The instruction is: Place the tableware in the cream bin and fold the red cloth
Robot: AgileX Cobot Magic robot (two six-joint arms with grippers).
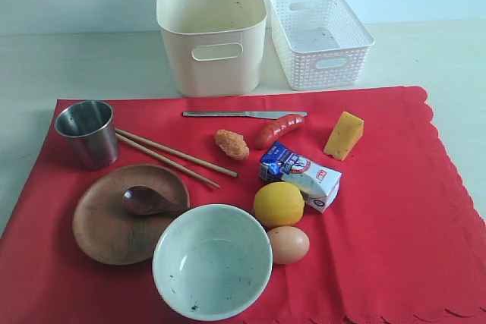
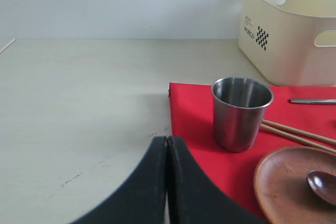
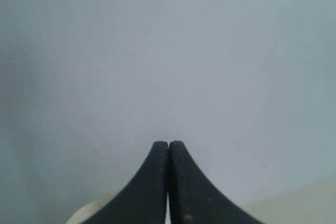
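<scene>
The red cloth [image 1: 395, 210], broad, matte and scallop-edged, lay flat on the pale counter [image 2: 79, 103]. Its near corner sat just ahead of the left jaws, which were pressed together and held nothing. Beyond the cloth, farther out from those jaws, stood the cream bin [image 1: 178, 66], a tall, smooth plastic tub with rounded corners, oval handle cut-outs and an open top.

The large pale bowl [image 1: 178, 244], glossy and speckled inside, did not show from either wrist. The round brown wooden plate [image 1: 106, 225] had a visible grain and sat close beside the left jaws on their cloth side.

The steel cup [image 2: 241, 121] was the piece the coming move seemed to turn on. It stood upright with its mouth open, brushed and slightly tapered, a little ahead of the left jaws toward the bin. That made the left arm plainly the nearer one.

The pair of wooden chopsticks [image 1: 171, 155] ran slantwise away from the cup's base. The metal table knife [image 1: 228, 114] lay with its long axis parallel to the bin's front wall. The dark wooden spoon [image 1: 144, 200] rested on the plate.

The right jaws were also together and empty, facing only blank wall.
</scene>
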